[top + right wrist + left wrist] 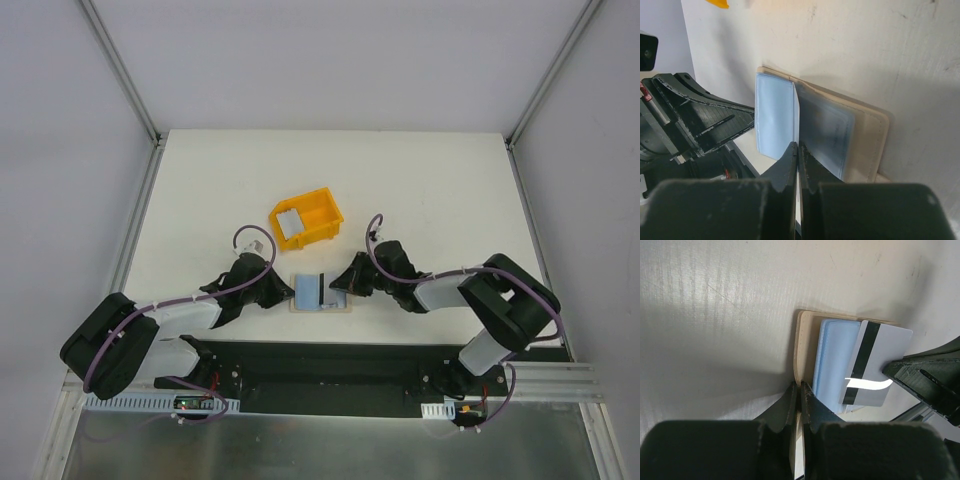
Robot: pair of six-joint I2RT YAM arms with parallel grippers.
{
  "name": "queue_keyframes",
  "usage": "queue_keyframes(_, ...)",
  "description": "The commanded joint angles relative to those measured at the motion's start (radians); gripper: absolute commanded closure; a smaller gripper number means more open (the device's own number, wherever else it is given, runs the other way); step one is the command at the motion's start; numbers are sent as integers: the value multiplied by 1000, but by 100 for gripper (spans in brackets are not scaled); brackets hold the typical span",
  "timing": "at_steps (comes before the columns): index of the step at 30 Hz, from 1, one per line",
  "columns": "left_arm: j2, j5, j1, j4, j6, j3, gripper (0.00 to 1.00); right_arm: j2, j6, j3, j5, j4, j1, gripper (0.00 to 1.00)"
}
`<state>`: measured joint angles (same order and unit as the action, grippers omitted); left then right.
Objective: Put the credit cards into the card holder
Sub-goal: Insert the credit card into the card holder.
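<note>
Credit cards [880,357] number two, card holder [867,135] one.

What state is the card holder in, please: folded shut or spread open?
Spread open: the card holder lies flat, its pale blue sleeves exposed, a striped card partly over them.

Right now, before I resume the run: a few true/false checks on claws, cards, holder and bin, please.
1. The card holder lies open on the table between the two claws. True.
2. The right claw is shut on nothing. False: it pinches a striped card over the open holder.
3. The yellow bin is empty. False: a grey card lies inside it.
4. The left claw is shut on the holder's beige edge. True.
</note>
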<state>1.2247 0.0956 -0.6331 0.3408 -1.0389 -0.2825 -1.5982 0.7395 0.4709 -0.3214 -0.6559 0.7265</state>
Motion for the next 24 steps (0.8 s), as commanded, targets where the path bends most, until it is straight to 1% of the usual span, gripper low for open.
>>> queue_keyframes(1, 13, -16, 6, 17, -9, 16, 100, -42, 24, -11, -11, -73, 7, 100)
queue_keyframes(5, 9, -16, 6, 17, -10, 16, 100, -58, 38, -14, -21, -86, 8, 100)
queue_keyframes(11, 4, -20, 6, 15, -7, 17, 100, -37, 47, -41, -22, -83, 14, 100)
queue_keyframes(17, 1, -23, 6, 12, -6, 16, 100, -6, 14, -29, -36, 7, 30, 100)
queue_keyframes(24, 6, -16, 6, 12, -1, 9, 100, -63, 34, 6, -62, 6, 34, 100)
